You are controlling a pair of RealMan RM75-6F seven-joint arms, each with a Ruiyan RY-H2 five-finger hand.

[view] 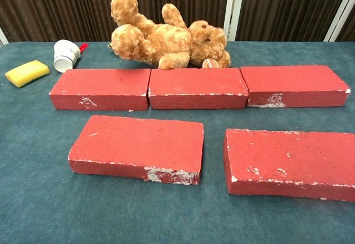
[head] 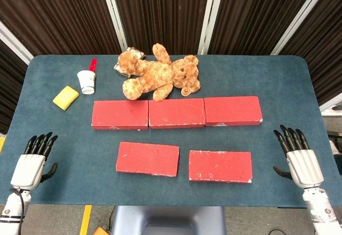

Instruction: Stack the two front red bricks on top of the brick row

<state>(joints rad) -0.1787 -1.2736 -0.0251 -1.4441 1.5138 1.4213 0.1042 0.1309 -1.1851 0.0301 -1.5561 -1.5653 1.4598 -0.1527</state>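
Three red bricks lie end to end as a row across the middle of the blue table. In front of it lie two separate red bricks: the front left brick and the front right brick. My left hand hovers at the table's front left corner, fingers apart, holding nothing. My right hand is at the front right edge, also with fingers spread and empty. Neither hand shows in the chest view.
A brown teddy bear lies just behind the row. A white cup and a yellow sponge sit at the back left. Dark curtains hang behind the table.
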